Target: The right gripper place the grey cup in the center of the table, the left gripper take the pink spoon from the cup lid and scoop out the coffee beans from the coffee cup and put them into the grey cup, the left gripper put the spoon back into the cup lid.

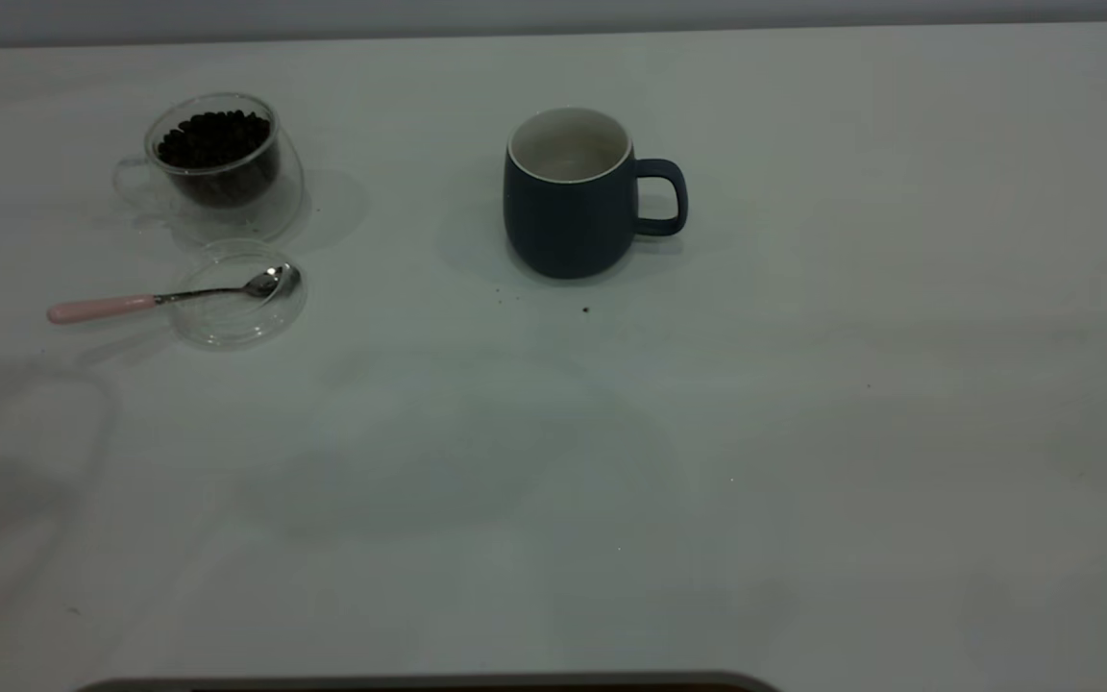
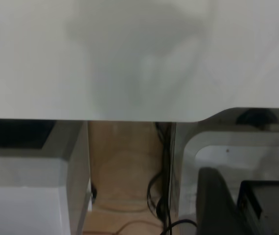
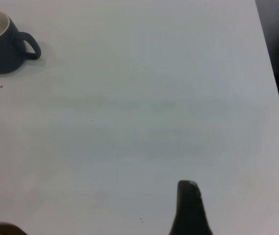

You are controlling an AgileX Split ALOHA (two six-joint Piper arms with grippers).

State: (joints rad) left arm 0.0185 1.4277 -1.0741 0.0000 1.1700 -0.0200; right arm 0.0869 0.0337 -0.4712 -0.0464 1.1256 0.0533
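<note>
Both grippers sit out of sight, left part open, right open; I read the grey cup (image 1: pixel 570 197) as placed, pink spoon (image 1: pixel 102 308) next.

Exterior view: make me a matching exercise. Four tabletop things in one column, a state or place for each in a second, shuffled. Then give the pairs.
Things
1. grey cup
2. coffee cup
3. pink spoon
4. cup lid

States or places
A. clear glass, filled with dark coffee beans
B. lying with its bowl in the lid, handle sticking out past the rim
C. upright near the table's middle, handle towards the right arm's side
D. flat on the table, just in front of the coffee cup

Pairs: 1-C, 2-A, 3-B, 4-D
</note>
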